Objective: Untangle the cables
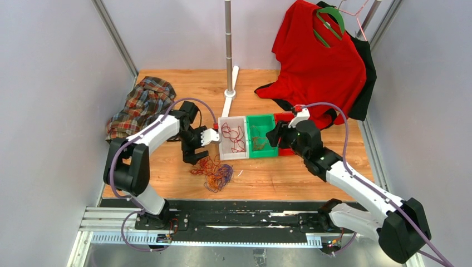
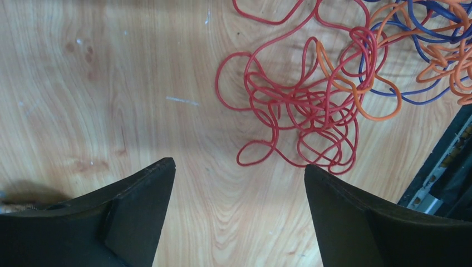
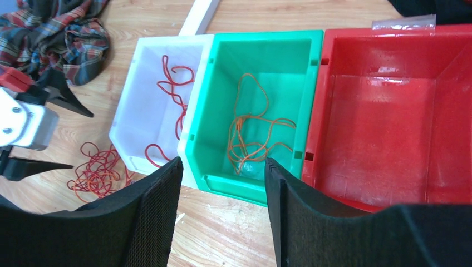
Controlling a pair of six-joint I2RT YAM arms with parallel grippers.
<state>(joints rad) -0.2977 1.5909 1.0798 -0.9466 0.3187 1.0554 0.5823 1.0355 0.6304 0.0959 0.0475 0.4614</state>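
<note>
A wooden table [image 1: 289, 181] fills the overhead frame, with tangled red, orange and blue cables [image 1: 213, 171] lying left of centre. The left tool [image 2: 239, 167] hangs open and empty just beside them; the right tool [image 3: 222, 164], also open and empty, hovers over a green bin [image 3: 261, 36].

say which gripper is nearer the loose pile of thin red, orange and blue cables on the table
Left. Left gripper hovers right beside the cable pile; right gripper is by the green plastic bin.
</note>
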